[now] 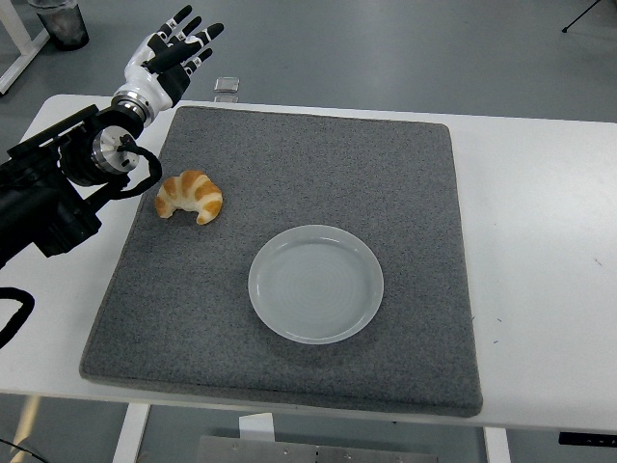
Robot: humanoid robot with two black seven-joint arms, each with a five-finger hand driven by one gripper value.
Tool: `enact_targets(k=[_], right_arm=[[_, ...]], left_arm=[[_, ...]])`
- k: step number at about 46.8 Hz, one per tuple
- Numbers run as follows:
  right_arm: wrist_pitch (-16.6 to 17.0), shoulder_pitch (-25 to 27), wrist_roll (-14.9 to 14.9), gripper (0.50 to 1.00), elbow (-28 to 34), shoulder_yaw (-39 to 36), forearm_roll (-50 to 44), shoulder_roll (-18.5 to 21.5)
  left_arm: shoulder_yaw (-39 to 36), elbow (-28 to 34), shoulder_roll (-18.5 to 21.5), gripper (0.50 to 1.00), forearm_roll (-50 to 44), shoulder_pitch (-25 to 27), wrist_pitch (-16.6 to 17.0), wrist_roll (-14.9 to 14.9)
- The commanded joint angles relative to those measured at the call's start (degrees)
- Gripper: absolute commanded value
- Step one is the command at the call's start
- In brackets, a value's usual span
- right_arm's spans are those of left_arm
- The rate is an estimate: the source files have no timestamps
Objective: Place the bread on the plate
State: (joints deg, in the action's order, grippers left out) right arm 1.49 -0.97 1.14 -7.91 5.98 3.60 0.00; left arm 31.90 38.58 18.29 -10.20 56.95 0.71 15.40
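Left hand point(178, 50) up in the upper left of the frame, fingers spread and raised, holding nothing, sitting past the far left corner of the grey mat point(289, 241). Right arm not in view, so left is the only hand near. Bread point(190, 196) is a croissant, lying on the mat in the left part of the frame, below the hand and slightly right of it, close beside the black forearm, apart from the fingers. So the hand has to come down toward the frame bottom to reach it. Croissant's long axis runs roughly left to right with a slight downward tilt to the right, the horns curling toward the frame bottom; a grasp across the short width looks the likely way. Looks golden brown with paler ridged bands, glossy crust, whole and unsquashed, probably light and a bit crushable. Plate point(316, 284) is pale, round, shallow, nothing on it, at frame centre, lower right of the bread and well apart from it. Bread not yet picked up, task looks at its start
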Motion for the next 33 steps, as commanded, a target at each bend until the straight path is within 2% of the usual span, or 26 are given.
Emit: enact_targets(k=[1,5,8,14,23,33], right_arm=[[0.0,0.0,0.0,0.952,0.0,0.0,0.0,0.0],[0.0,0.0,0.0,0.952,0.0,0.0,0.0,0.0],[0.0,0.0,0.0,0.952,0.0,0.0,0.0,0.0],[0.0,0.0,0.0,0.952,0.0,0.0,0.0,0.0],[0.0,0.0,0.0,0.952,0.0,0.0,0.0,0.0],[0.0,0.0,0.0,0.952,0.0,0.0,0.0,0.0]], left_arm=[[-0.09,0.09,-0.01,1.0,0.09,0.18,0.43,0.07],[-0.18,0.09,-0.09,1.0,0.09,0.26,3.77,1.03],[-0.18,0.18,-0.09,1.0,0.09,0.27,4.83,1.03],[-0.26,0.53,0.17,1.0,0.0,0.7,4.13,0.95],[-0.88,0.35,0.61,1.0,-0.09,1.32,0.26,0.95],[-5.71,-0.17,0.79,1.0,0.26,1.93,-0.53,0.68]])
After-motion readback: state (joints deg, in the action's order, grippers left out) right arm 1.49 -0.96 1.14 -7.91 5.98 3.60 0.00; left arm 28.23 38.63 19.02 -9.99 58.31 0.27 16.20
